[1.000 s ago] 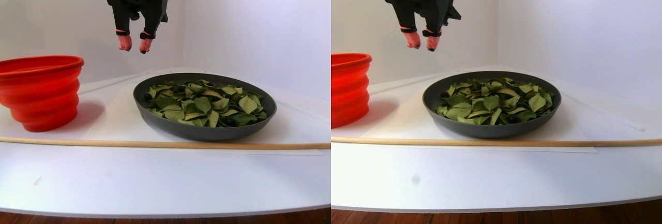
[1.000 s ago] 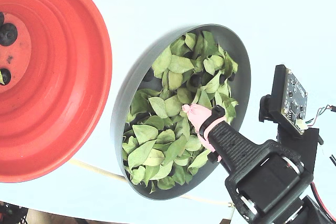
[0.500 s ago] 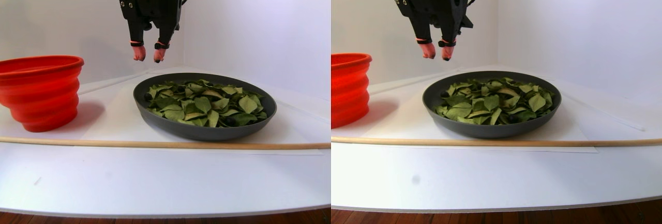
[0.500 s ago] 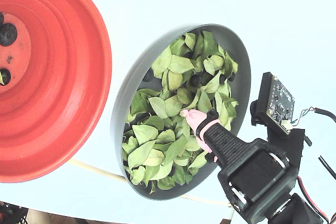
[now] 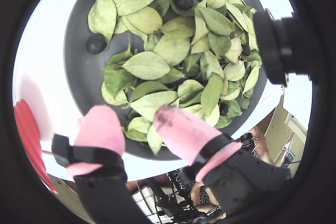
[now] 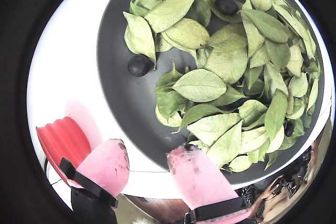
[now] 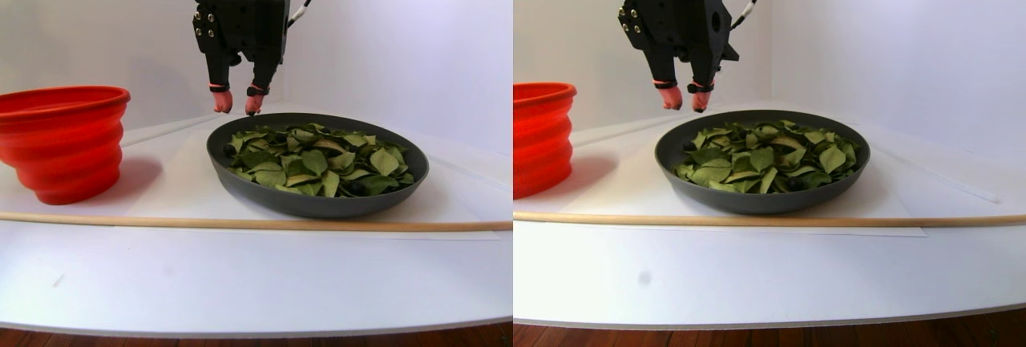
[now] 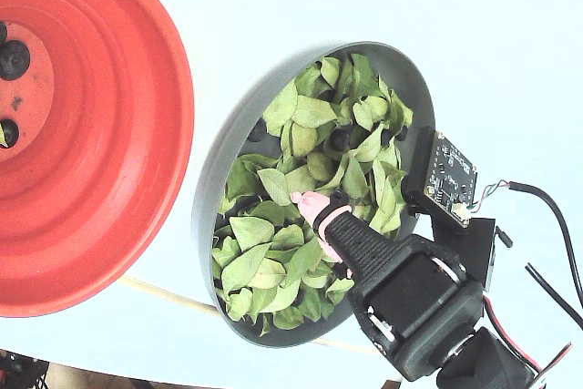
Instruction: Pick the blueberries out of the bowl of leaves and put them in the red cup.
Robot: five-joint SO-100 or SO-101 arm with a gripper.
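Blueberries lie among leaves; open gripper above.

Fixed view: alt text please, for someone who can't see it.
A black robot gripper with pink-covered fingertips hangs over a round, shallow dark grey bowl heaped with small oval green leaves. To its left, a large red-orange plastic cup with stepped inner rings holds a few dark blueberries on its paler bottom, all on a white table.
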